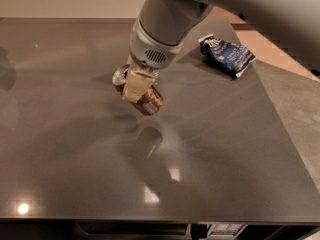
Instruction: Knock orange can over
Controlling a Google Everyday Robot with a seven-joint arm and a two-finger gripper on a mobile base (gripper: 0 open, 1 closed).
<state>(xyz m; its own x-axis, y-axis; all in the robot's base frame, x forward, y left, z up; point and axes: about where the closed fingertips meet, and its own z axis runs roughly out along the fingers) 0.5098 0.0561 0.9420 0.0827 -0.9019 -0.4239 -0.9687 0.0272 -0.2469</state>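
The orange can (149,102) is copper-coloured with a silver top (120,75). It is tipped far over above the dark grey table (65,149), with its top pointing up and to the left and its base to the lower right. It is held clear of the table. My gripper (134,85) reaches down from the big white arm (167,19) and lies right across the can's upper half, hiding part of it.
A crumpled blue snack bag (227,55) lies at the back right of the table. The table's right edge runs diagonally beside bare floor (300,109). The front edge is near the bottom of the view, with a dark drawer front below it.
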